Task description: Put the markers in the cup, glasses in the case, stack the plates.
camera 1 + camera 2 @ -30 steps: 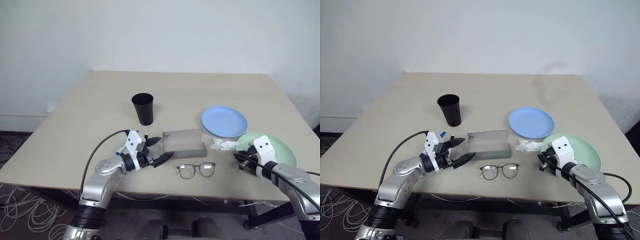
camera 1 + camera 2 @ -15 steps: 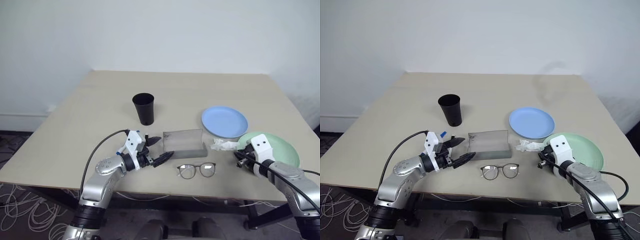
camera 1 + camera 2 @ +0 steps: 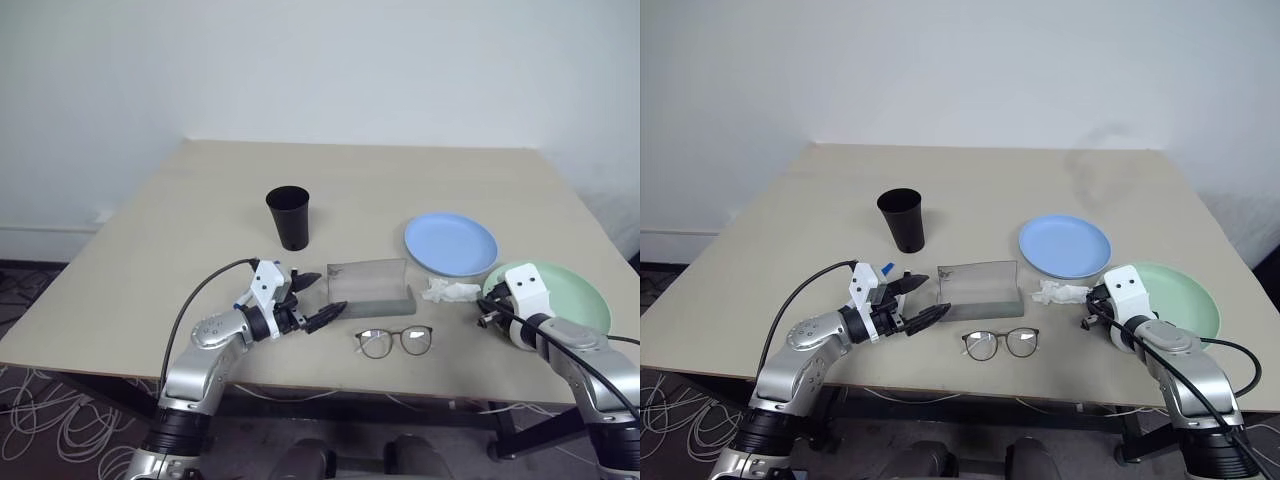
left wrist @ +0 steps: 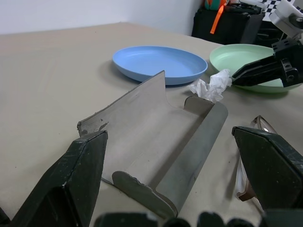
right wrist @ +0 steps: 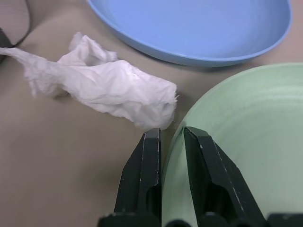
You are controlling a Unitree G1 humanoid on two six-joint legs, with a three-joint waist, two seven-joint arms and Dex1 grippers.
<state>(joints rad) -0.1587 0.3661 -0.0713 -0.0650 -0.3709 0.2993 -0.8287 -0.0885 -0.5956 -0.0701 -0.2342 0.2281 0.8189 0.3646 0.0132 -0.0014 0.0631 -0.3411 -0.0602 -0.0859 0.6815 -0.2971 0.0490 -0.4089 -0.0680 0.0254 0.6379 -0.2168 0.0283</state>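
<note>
On the beige table (image 3: pixel 200 200), the open grey case (image 3: pixel 370 286) serves as the landmark; nothing in it can be seen, and no readable writing shows on anything. Behind and to the left of the case stands the black cup (image 3: pixel 288 217); what it holds cannot be told. The glasses (image 3: pixel 393 341) lie just in front of the case. To its right lies a crumpled white tissue (image 3: pixel 449 291), with the blue plate (image 3: pixel 450 244) behind that. The right gripper (image 5: pixel 169 142) pinches the left rim of the green plate (image 3: pixel 565 295), which has shifted further right of the case than a second ago. The left gripper (image 3: pixel 318 298), fingers spread wide, hovers at the case's left end, unmoved.
</note>
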